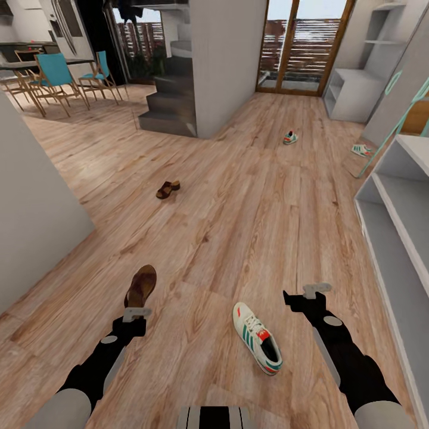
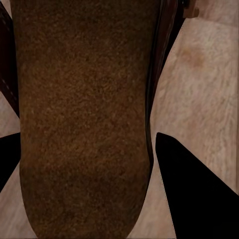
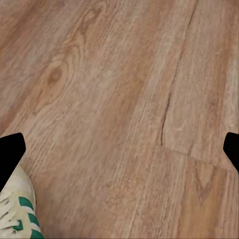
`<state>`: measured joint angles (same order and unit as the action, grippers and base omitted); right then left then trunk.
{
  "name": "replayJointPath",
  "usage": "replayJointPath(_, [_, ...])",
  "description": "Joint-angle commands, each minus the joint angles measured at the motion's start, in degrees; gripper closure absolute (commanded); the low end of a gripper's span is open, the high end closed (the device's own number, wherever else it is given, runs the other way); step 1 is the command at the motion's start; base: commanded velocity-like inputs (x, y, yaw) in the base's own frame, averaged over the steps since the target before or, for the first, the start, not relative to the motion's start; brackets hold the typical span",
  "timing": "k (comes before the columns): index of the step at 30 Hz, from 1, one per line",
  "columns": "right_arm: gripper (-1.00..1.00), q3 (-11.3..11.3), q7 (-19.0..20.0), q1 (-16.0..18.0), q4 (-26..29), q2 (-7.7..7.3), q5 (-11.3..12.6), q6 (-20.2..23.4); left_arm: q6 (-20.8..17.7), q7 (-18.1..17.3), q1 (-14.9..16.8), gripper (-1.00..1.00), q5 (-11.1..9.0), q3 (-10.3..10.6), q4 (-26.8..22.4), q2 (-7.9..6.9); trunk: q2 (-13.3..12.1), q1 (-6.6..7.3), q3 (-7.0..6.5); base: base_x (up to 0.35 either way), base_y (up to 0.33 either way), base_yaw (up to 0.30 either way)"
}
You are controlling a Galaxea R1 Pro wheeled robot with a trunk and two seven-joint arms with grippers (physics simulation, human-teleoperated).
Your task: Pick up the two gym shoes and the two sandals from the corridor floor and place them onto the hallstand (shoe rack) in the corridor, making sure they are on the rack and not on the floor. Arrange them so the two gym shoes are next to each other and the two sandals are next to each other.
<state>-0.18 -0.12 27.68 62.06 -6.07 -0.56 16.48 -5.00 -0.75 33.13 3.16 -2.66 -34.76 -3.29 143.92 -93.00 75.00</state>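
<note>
One dark brown sandal (image 1: 142, 285) lies at the near left, its heel under my left gripper (image 1: 136, 311). In the left wrist view its tan-brown footbed (image 2: 84, 114) spans the space between the black fingers (image 2: 191, 194), which stand open on either side of it. The other sandal (image 1: 167, 189) lies farther off on the corridor floor (image 1: 238, 226). A white gym shoe (image 1: 257, 337) with green stripes lies between my arms, its toe (image 3: 15, 214) showing in the right wrist view. The second gym shoe (image 1: 290, 137) lies far ahead. My right gripper (image 1: 316, 292) hovers open over bare planks. The pale grey hallstand (image 1: 351, 89) stands at the far right.
A long white shelf unit (image 1: 399, 202) runs along the right wall, with a teal-framed mirror (image 1: 387, 128) leaning beyond it. A grey wall corner (image 1: 36, 214) juts in at the left. Stairs (image 1: 170, 95) and dining chairs (image 1: 56, 77) stand far back.
</note>
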Motion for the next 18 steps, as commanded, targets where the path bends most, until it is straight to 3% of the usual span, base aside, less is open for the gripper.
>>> replayJointPath(1, [-1.00, 0.01, -0.03, 0.00, 0.11, -0.01, -0.04, 0.30, -0.36, -0.11, 0.02, 1.00, 0.45, -0.15, -0.13, 0.03, 0.02, -0.01, 0.04, 0.206, -0.219, 0.218])
replayJointPath(6, [-1.00, 0.01, -0.05, 0.00, 0.15, 0.01, -0.05, 0.35, -0.36, -0.06, 0.08, 1.00, 0.45, -0.15, -0.14, 0.04, 0.02, -0.01, 0.04, 0.154, -0.242, 0.219])
replayJointPath(12, [-1.00, 0.08, 0.01, 0.00, 0.03, -0.01, -0.16, 0.39, -0.36, -0.04, 0.06, 1.00, 0.45, -0.19, -0.14, 0.04, 0.02, -0.01, 0.04, 0.040, -0.118, 0.049])
replayJointPath(18, [-1.00, 0.38, 0.07, -1.06, -0.60, 1.94, -0.12, 0.78, 0.49, -0.44, 0.02, 1.00, 0.29, -0.18, -0.77, 0.59, 0.02, -0.01, 0.04, 0.000, 0.000, 0.000])
